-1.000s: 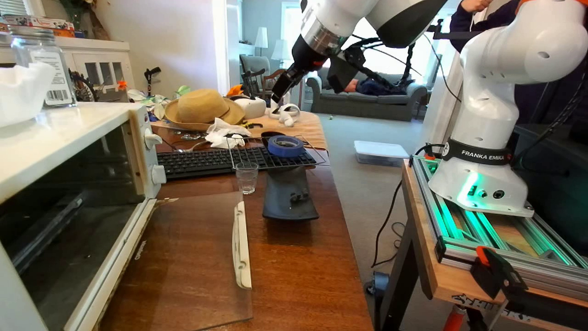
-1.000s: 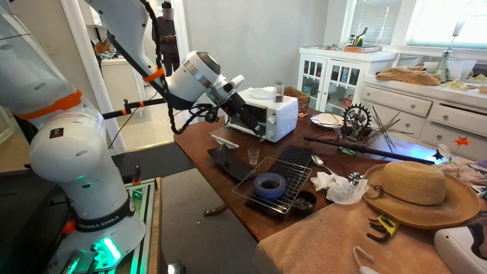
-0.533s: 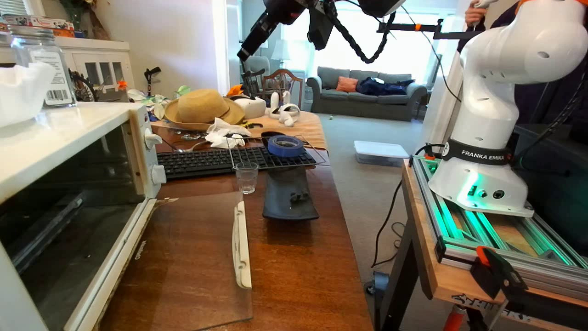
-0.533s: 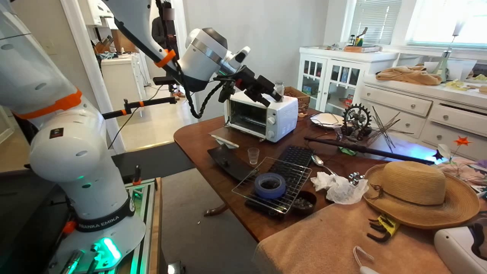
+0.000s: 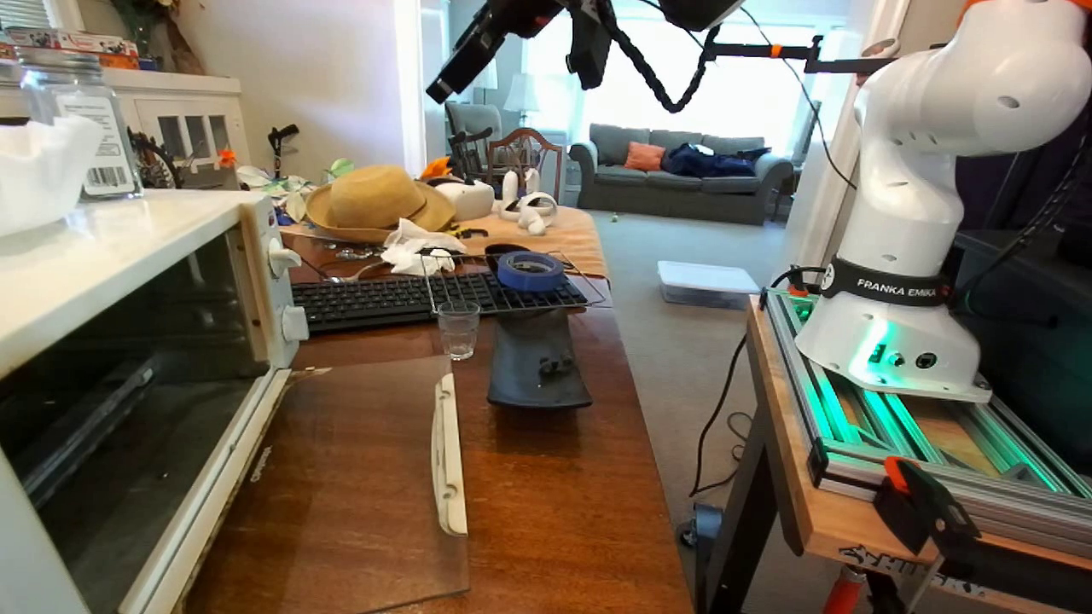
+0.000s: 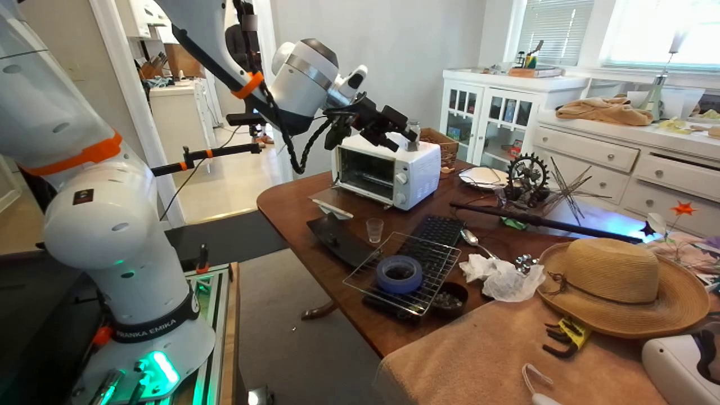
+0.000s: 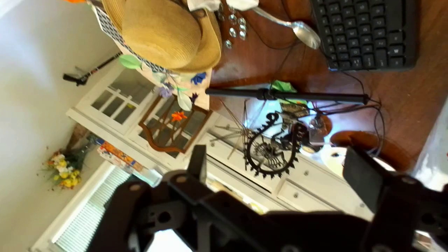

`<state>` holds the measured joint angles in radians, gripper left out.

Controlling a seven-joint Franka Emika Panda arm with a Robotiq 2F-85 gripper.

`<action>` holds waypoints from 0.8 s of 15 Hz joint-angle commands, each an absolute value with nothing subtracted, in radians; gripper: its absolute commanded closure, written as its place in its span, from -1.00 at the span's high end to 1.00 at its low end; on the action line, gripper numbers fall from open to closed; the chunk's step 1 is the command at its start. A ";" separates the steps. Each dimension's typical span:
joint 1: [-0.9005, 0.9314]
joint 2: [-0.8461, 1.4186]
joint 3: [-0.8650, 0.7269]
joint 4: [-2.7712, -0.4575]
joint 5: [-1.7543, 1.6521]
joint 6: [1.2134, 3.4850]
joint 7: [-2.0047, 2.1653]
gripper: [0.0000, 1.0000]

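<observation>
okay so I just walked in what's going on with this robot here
A white robot arm holds its open black claw above the brown wooden table, gripping nothing. In an exterior view the claw appears in front of the boxy white toaster oven, whose clear glass door is lowered. A round blue roll of tape lies on a silvery wire rack that covers part of a flat black keyboard. A person in dark clothes stands in the background.
</observation>
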<state>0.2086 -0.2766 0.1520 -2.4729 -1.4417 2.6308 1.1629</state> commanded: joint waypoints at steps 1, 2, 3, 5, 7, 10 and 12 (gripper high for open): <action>0.192 -0.216 0.129 -2.382 -1.648 2.802 1.219 1.00; 0.192 -0.204 0.123 -2.354 -1.706 2.851 1.233 1.00; 0.192 -0.190 0.113 -2.322 -1.766 2.906 1.263 1.00; 0.196 -0.172 0.087 -2.263 -1.902 3.026 1.370 1.00; 0.212 -0.147 0.048 -2.202 -2.030 3.150 1.510 1.00; 0.226 -0.098 -0.030 -2.126 -2.102 3.368 1.588 1.00; 0.197 -0.039 -0.069 -2.107 -2.050 3.476 1.527 1.00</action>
<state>0.2064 -0.1342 -0.0106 -2.1665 -2.0518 3.3356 1.5352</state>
